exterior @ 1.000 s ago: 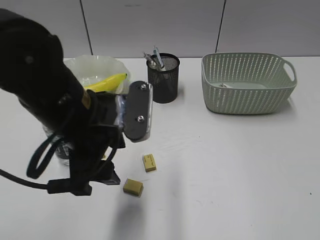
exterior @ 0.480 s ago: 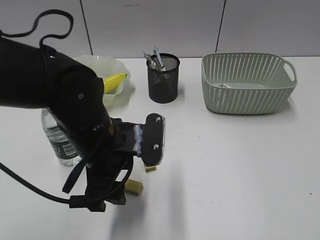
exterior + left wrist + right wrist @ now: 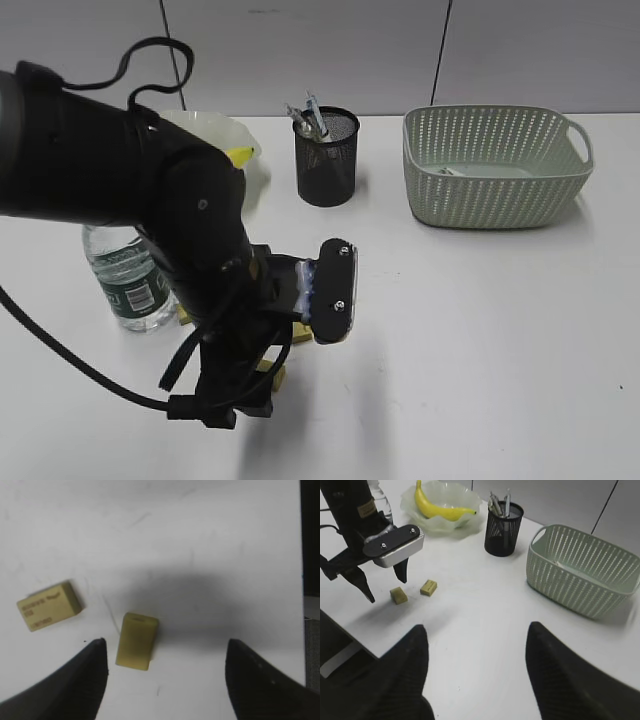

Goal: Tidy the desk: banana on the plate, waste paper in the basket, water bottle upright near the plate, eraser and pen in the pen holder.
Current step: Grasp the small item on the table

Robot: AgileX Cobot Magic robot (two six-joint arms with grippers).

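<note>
Nearby, two erasers (image 3: 136, 641) beneath spread left fingers (image 3: 95, 667); right fingers (image 3: 547, 655) spread, empty.

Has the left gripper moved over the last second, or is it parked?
Yes. Judged against the pen holder in the exterior view, the left gripper has dropped toward the camera and shifted right, and is now open over the erasers on the desk.

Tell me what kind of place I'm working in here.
Likely an office-style desk setup: a plain white desk against grey wall panels, with a black mesh pen holder holding pens and three erasers lying loose.
</note>
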